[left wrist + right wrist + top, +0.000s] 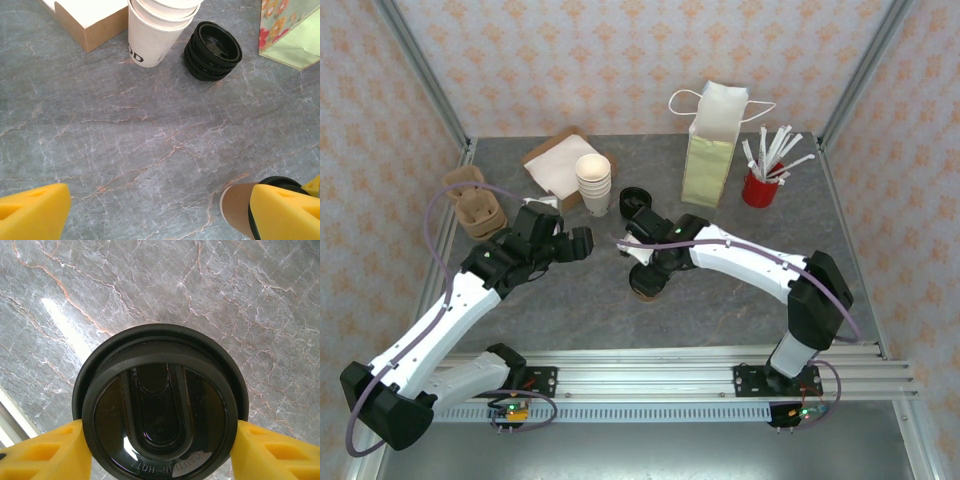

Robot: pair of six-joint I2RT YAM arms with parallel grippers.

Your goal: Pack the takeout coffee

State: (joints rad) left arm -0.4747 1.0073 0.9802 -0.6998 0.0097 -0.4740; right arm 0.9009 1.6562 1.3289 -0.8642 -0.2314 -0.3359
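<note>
Fingers (pixel 45 452) of right gripper (pixel 160 426): yellow, one on each side of the takeout coffee (pixel 160 405), both hidden under the lid's rim, so cannot tell whether pressing the cup or just short of it. Takeout coffee upright on the grey marbled table (pixel 225 285), near the middle, between the two arms; raised lettering "CAUTION HOT" along the black lid's edge. Fingers (pixel 30 212) of left gripper (pixel 159 200): spread wide, bare tabletop between them, the cup's tan side showing just behind one finger in the left wrist view. Farther back, loose black lids (pixel 212 50) piled just beside a stack of lidless cream cups (pixel 150 35); dark letters on the lowest cup partly cut off, reading like "OD". Behind those, brown box (pixel 90 22) with a white top. Farthest, pale green paper bag (pixel 712 150) standing upright, floral print on one side; red pot (pixel 760 188) of white sticks to its right.
</note>
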